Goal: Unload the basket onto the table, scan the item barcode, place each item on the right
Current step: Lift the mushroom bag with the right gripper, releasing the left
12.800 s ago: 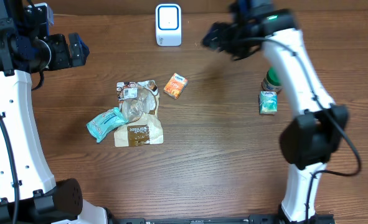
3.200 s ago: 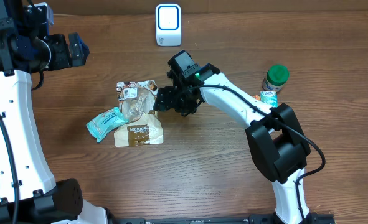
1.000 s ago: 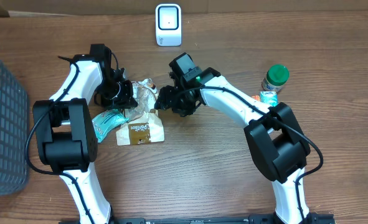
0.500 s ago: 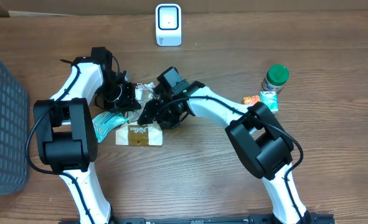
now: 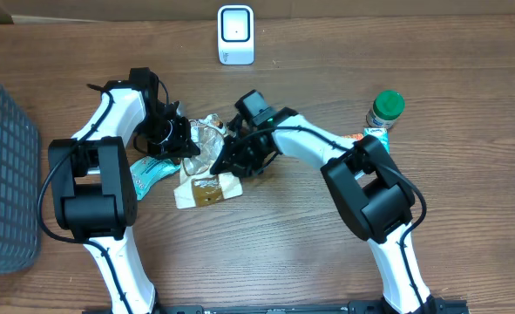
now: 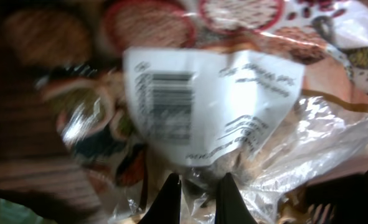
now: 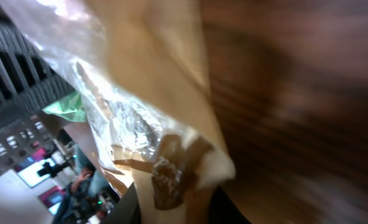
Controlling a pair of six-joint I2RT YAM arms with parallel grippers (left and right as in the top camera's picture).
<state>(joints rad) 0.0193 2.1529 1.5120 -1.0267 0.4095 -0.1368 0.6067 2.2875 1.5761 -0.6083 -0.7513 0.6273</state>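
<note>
I am holding the clear bag [image 5: 206, 138] between both arms on the tabletop [image 5: 327, 253]. It is lying well short of the white scanner [image 5: 235, 35], on the near side and slightly to its left, so the task's item is not yet in front of the reader.

The left hand [image 5: 172, 139], farther left of the scanner than the bag, is fully closed. In its wrist view a gather of clear film is sitting between the fingertips [image 6: 171, 190], so I judge it to be pinching the bag's edge. That grip is keeping the white barcode label [image 6: 165, 99] turned up toward that camera, flat enough to make out the bars.

The right hand [image 5: 238, 159] is sitting almost directly below the scanner, at the bag's other side. Its jaws are standing either side of a tan fold with crinkled film. I cannot tell whether they have bitten, but the fold belongs to the bag's brown-labelled end [image 5: 206, 189], lying just nearer me.

By my reading, the two-sided hold is there so that the right hand can take the bag over from the left.
</note>
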